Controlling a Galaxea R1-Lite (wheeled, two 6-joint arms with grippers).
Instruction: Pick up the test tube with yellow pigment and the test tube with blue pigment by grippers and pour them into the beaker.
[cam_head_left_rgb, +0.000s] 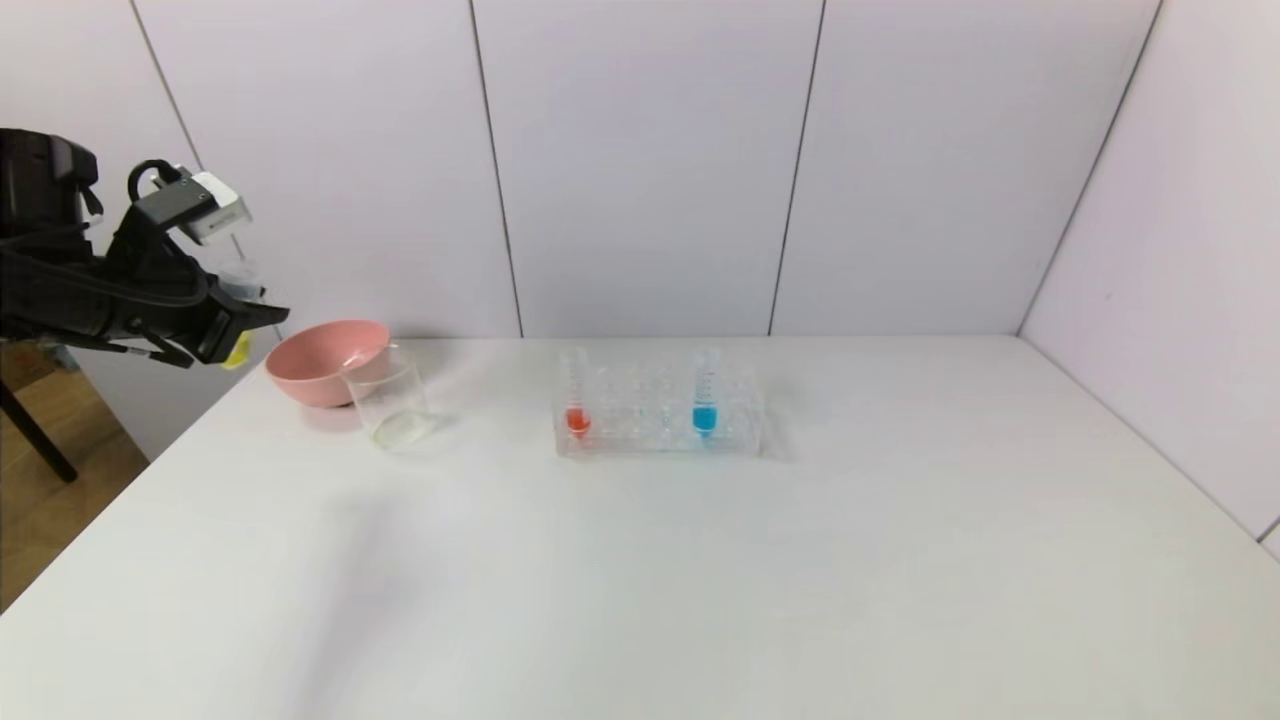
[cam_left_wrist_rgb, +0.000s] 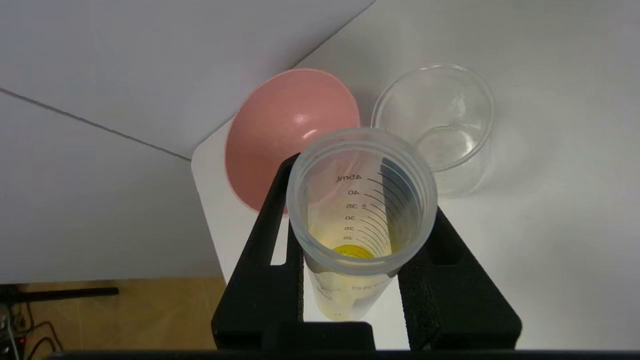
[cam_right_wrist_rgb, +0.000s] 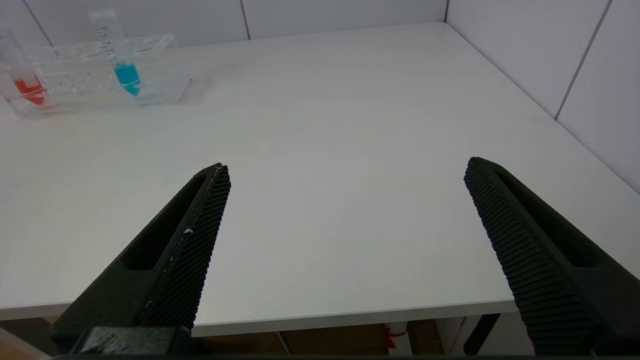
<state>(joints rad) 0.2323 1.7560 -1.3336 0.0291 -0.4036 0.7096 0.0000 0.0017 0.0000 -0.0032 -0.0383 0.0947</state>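
My left gripper (cam_head_left_rgb: 232, 325) is raised off the table's left edge, left of the pink bowl, and is shut on the test tube with yellow pigment (cam_head_left_rgb: 239, 345). In the left wrist view the tube (cam_left_wrist_rgb: 362, 200) stands open-mouthed between the black fingers (cam_left_wrist_rgb: 272, 220), with a little yellow liquid at its tip. The beaker (cam_head_left_rgb: 390, 402) stands on the table next to the bowl and also shows in the left wrist view (cam_left_wrist_rgb: 435, 125), holding only a faint pale film. The test tube with blue pigment (cam_head_left_rgb: 705, 395) stands upright in the rack, also seen in the right wrist view (cam_right_wrist_rgb: 122, 65). My right gripper (cam_right_wrist_rgb: 346, 167) is open and empty over the table's near edge.
A pink bowl (cam_head_left_rgb: 325, 360) sits just behind and left of the beaker. The clear rack (cam_head_left_rgb: 655, 420) at mid-table also holds a red-tipped tube (cam_head_left_rgb: 577, 400). White wall panels close the back and the right side. The table (cam_head_left_rgb: 700, 580) drops off at the left edge.
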